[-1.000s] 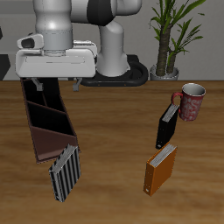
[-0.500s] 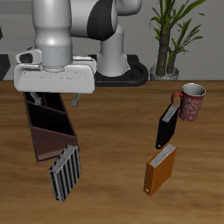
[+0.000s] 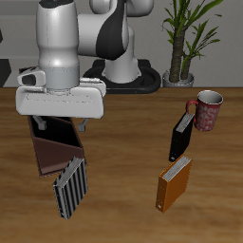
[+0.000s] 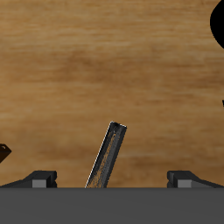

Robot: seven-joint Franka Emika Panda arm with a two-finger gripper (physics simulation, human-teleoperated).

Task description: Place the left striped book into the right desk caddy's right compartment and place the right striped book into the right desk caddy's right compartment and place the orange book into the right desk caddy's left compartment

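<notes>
- Exterior view: the grey two-finger gripper (image 3: 61, 121) appears in front of the long maroon-brown desk caddy (image 3: 52, 150); a thin black-and-grey striped book (image 3: 69, 187) lies just before it, the thick orange book (image 3: 174, 183) well apart.
- Wrist view: both fingertips (image 4: 40, 178) stand spread, empty (a striped book (image 4: 107, 155) between them, below).

Wooden table (image 3: 123, 142): books, caddy, mug.
</notes>
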